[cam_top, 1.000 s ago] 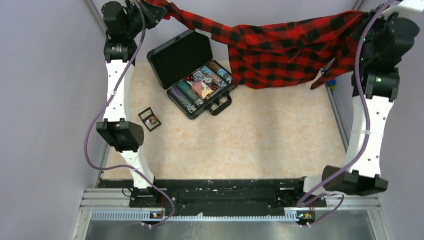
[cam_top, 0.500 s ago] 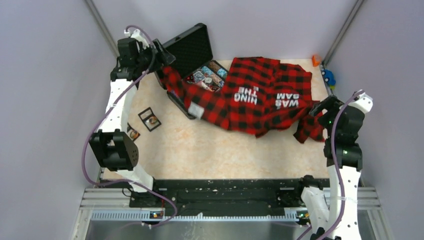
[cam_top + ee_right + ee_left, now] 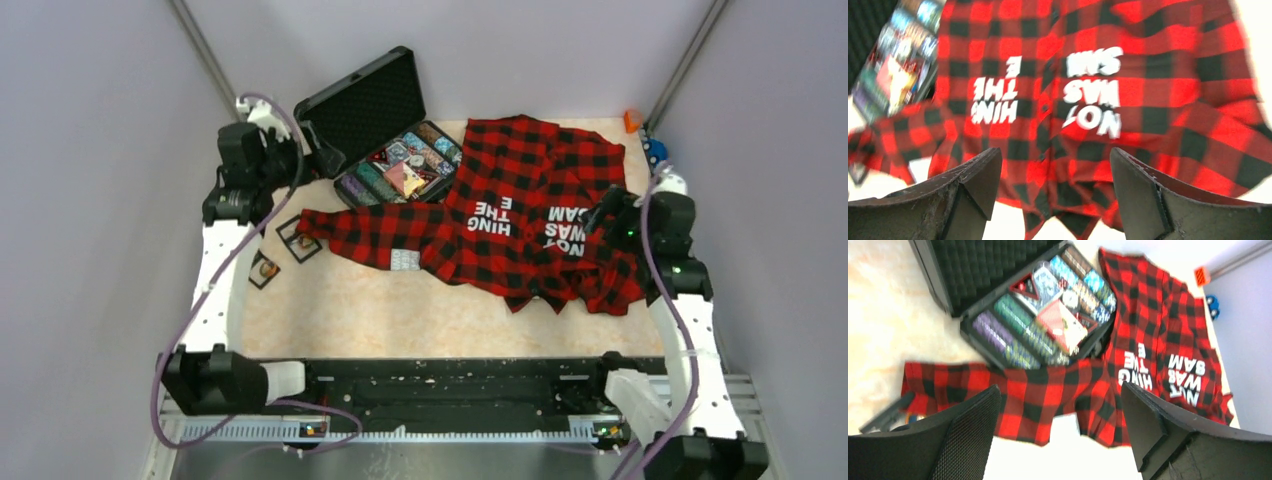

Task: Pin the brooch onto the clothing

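We see the checked shirt (image 3: 545, 175) lying on the worktop (image 3: 400, 310) toward two o'clock, one sleeve (image 3: 370, 232) stretching toward nine o'clock past the open case (image 3: 365, 105). Our left jaws and right jaws both stand wide, empty.

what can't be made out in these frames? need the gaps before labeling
Shirt lettering: folds hide parts of the words, every view.
Case contents: too small in the top view, blurred in the left wrist view.
Small framed card by the sleeve: too small in the top view to tell whether it holds the brooch.
Shirt's right edge: under the right arm, top view.
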Action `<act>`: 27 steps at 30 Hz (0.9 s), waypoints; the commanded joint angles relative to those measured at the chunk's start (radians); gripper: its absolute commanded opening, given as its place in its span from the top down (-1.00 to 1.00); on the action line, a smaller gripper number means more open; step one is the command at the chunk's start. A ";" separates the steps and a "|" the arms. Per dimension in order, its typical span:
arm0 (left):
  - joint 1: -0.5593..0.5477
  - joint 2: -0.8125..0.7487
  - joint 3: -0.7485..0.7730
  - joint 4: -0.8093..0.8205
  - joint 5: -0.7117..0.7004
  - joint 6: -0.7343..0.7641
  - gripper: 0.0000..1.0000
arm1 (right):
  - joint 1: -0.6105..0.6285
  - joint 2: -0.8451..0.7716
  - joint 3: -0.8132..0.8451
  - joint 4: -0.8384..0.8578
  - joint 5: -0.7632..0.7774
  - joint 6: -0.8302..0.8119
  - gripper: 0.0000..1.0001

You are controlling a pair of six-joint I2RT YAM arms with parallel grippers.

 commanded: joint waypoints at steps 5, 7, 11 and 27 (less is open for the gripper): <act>-0.002 -0.189 -0.251 -0.102 0.061 0.116 -0.87 | 0.553 0.084 -0.099 0.039 0.164 0.001 -0.50; -0.004 -0.221 -0.291 -0.118 -0.002 0.137 -0.88 | 0.687 0.111 -0.152 0.087 0.215 0.022 -0.45; 0.000 -0.278 -0.408 -0.030 -0.127 0.143 -0.87 | 0.936 0.237 -0.199 0.179 0.332 0.059 -0.34; 0.003 -0.300 -0.430 -0.069 -0.202 0.183 -0.87 | 1.132 0.654 -0.129 0.303 0.765 0.071 -0.15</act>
